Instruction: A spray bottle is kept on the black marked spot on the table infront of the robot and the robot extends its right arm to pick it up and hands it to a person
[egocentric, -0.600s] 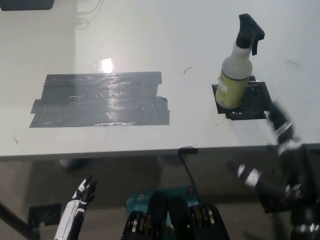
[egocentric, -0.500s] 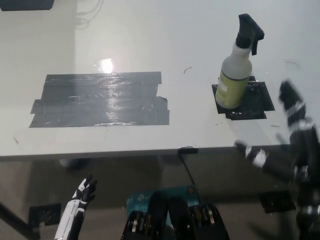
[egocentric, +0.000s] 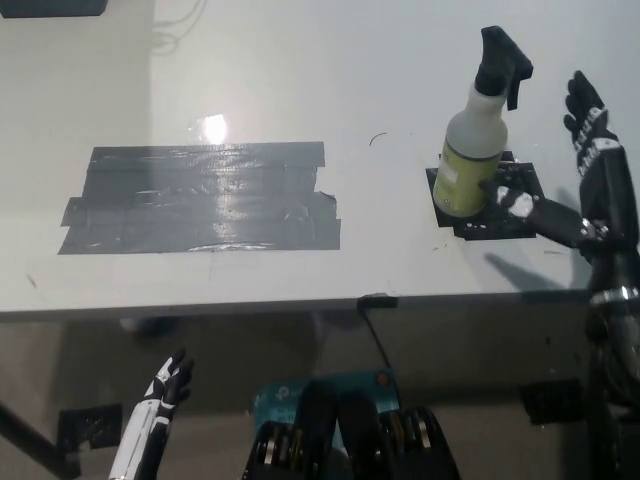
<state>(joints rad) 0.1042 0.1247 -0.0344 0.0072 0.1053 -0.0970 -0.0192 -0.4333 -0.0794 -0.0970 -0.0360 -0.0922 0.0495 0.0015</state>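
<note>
In the head view, you see the spray bottle (egocentric: 474, 150) standing upright on the black marked spot (egocentric: 505, 205) in the upper right of the frame, on the white worktop (egocentric: 300, 80). Your right robot hand (egocentric: 570, 165) is at the right edge of the frame, just beside the bottle, spread wide and holding nothing: one digit reaches toward the bottle's lower body from the right and looks to be at or nearly at its surface, while the others point up past the trigger head, apart from it. You are in the reach step, with the grasp not yet made. The next move likely calls for bringing the palm in against the bottle's body and wrapping around it below the trigger, without tipping it off the mark, before any lift. A broad patch of grey tape (egocentric: 200, 198) lies well apart at centre left. Your left robot hand (egocentric: 160, 395) rests at the lower left, below the worktop edge, idle, digits slightly apart.
</note>
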